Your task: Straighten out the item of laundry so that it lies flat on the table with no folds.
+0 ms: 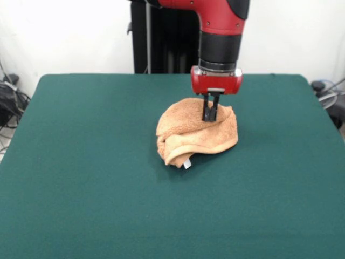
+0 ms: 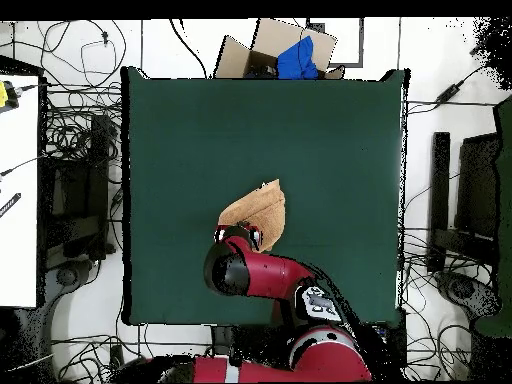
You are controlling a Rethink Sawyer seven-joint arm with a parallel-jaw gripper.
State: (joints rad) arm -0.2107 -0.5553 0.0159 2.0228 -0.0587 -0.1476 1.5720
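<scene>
Towel bunched in folded heap near middle of green surface, white tag at front edge. Claw comes straight down, tips together, pinching top fold, likely to lift and unfold.

no writing can be read anywhere here. the tiny white tag on the towel shows no legible print, and the panel on the arm is too small to make out.
</scene>
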